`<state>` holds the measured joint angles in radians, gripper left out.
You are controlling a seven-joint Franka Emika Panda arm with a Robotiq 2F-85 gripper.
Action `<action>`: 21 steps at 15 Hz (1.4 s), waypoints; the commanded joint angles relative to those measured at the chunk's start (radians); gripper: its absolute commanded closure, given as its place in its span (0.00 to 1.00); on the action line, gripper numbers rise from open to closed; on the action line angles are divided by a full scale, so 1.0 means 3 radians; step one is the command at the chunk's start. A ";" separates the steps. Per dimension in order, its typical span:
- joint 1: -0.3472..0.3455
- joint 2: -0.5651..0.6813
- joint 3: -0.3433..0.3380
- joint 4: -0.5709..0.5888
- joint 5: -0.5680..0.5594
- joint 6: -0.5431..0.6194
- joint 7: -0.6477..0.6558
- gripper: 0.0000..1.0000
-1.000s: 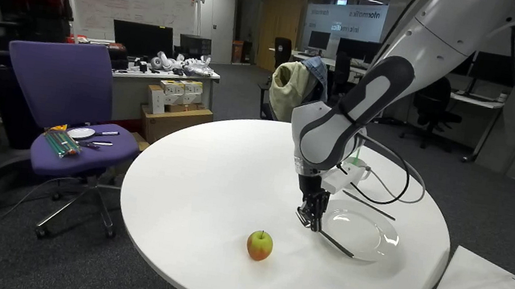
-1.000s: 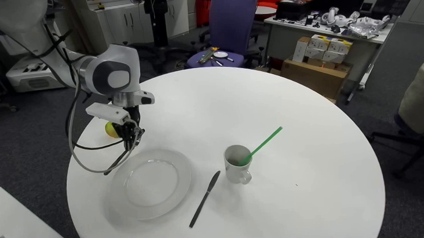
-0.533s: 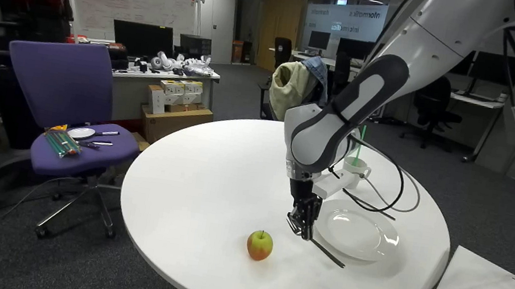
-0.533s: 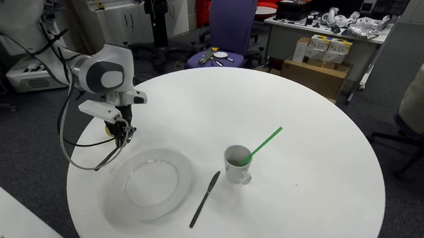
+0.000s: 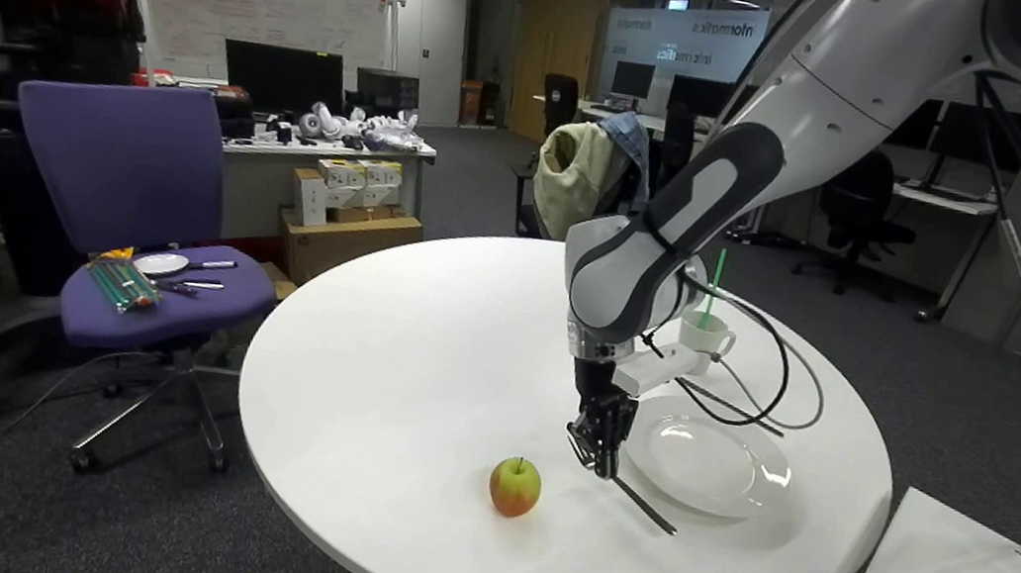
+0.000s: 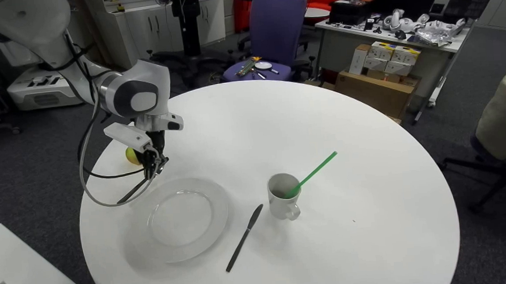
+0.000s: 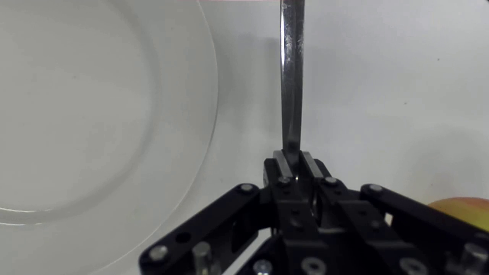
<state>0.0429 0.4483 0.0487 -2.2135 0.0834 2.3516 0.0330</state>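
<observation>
I am grasping a slender, shiny metal fork (image 7: 292,84), my black two-fingered end effector (image 7: 296,162) clenched on it partway along its length, with one of the fingers (image 7: 282,164) pressed to each side. In the wrist view the fork's straight handle runs away from my fingertips to the top edge; in an exterior view its tines (image 5: 580,447) stick out on the opposite side of my grip. A shadow falls beside the handle on the round white worktop (image 5: 400,361), and I cannot tell whether any part of the fork touches that surface.

Just beside the fork, with a narrow strip of worktop between, lies a large, round, glossy white plate (image 5: 705,464). On my opposite side, near my grip but apart from it, sits a round yellow-green and red apple (image 5: 515,489) with a short stem. Across the plate from me, a long grey metal knife (image 6: 244,239) lies flat between the plate and a white mug (image 6: 279,207), which stands upright with a thin green straw (image 6: 318,172) leaning out over its rim. Past the worktop stands a purple fabric office chair (image 5: 123,162).
</observation>
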 commanded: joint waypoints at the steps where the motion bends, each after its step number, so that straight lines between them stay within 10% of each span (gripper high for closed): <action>1: -0.0043 0.0178 -0.0006 0.0197 0.0031 -0.0107 -0.0020 0.97; 8: -0.0025 0.0410 -0.0010 0.0429 0.0010 -0.0215 0.0013 0.97; 9: -0.0024 0.0423 -0.0012 0.0446 0.0008 -0.0229 0.0013 0.74; 13: -0.0016 0.0415 -0.0018 0.0465 -0.0002 -0.0238 0.0022 0.40; 18: 0.0013 0.0278 -0.0003 0.0346 -0.0018 -0.0204 0.0022 0.04; 21: 0.0029 0.0209 0.0003 0.0290 -0.0023 -0.0186 0.0020 0.03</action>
<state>0.0456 0.5619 0.0487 -2.0948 0.0824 2.3091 0.0338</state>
